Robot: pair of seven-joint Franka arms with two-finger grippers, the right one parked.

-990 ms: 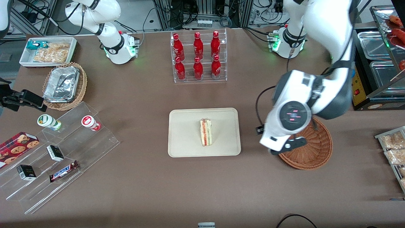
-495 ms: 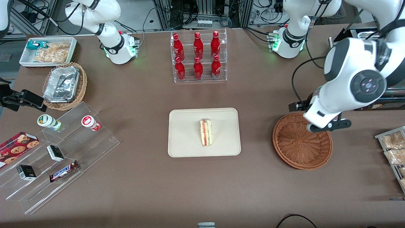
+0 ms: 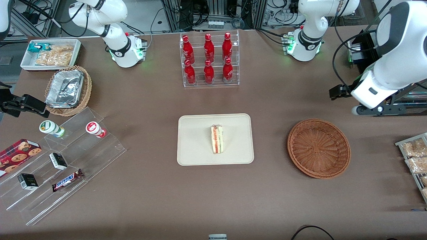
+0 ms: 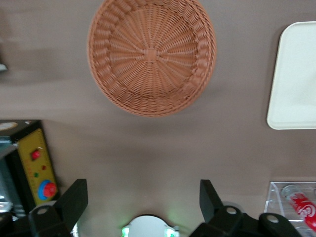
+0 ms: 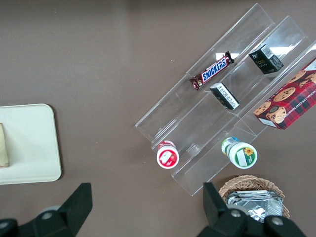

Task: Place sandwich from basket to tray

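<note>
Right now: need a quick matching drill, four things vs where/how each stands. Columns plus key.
Things:
1. sandwich
2. basket
3. gripper
4. red bottles

States:
A. open, holding nothing, raised above the table, farther from the front camera than the basket
B. nothing in it, beside the tray toward the working arm's end
C. standing in a clear rack, farther from the front camera than the tray
D. lying on the tray

Pairs: 1-D, 2-B, 3-A, 4-C
</note>
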